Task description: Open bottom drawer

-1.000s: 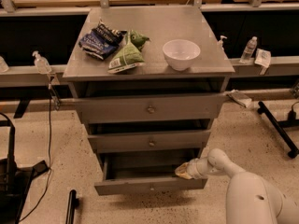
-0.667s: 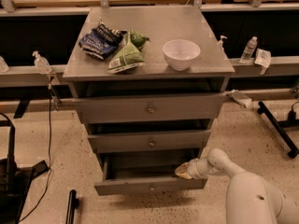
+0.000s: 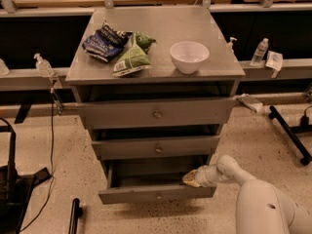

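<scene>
The bottom drawer [image 3: 157, 195] of a grey metal table [image 3: 161, 23] stands pulled partway out, its dark inside open to view, just as it stood a second ago. Its flat front with the small round knob sits at the same place above the speckled floor [image 3: 58, 145]. The robot's claw [image 3: 191, 178] has barely shifted in that time. It rests at the drawer's right end, just behind the front panel and at the top edge. The claw is nearly closed, but whether it grips the panel cannot be told. The pale arm [image 3: 229, 169] reaches in from the lower right, and the robot's rounded body [image 3: 268, 208] fills that corner.

Above, the middle drawer [image 3: 157, 147] and the top drawer [image 3: 157, 113] show their fronts, each wider than the one below. On the table lie a blue snack bag [image 3: 105, 44] and a green snack bag [image 3: 132, 60], touching each other at the left. A white bowl [image 3: 189, 56] stands apart from them near the right front edge.

In front of the bottom drawer the floor lies bare. To the left of the open drawer a black bar [image 3: 74, 213] lies on the floor close to the drawer's left corner. Farther left stands a black stand [image 3: 12, 179] with a cable. To the right, a black leg [image 3: 290, 133] runs across the floor, well apart from the arm. A sanitiser bottle [image 3: 43, 65] stands on the rail to the left and a water bottle [image 3: 261, 51] on the rail to the right.
</scene>
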Controlling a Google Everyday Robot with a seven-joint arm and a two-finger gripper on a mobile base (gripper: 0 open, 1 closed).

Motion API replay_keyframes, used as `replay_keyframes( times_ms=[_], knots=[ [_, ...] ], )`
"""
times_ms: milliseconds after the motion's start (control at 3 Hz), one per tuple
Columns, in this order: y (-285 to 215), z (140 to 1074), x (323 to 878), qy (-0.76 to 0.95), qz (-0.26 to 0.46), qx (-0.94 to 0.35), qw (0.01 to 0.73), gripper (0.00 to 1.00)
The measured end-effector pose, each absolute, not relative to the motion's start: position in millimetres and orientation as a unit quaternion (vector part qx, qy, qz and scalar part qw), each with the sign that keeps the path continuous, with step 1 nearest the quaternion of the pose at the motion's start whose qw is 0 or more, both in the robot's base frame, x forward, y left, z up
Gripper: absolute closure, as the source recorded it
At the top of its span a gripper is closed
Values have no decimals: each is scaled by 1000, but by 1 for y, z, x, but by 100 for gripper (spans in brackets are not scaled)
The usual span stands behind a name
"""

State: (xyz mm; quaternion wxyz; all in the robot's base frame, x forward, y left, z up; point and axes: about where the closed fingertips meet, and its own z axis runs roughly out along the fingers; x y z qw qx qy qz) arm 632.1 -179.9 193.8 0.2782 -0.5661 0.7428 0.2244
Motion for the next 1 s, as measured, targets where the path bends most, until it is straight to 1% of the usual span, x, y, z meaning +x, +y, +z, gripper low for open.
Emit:
replay_keyframes(
  times_ms=[333, 1000],
  knots=[
    [-180, 194, 632, 743, 224, -566, 278, 66],
    [-180, 194, 632, 743, 225, -566, 278, 20]
  ],
)
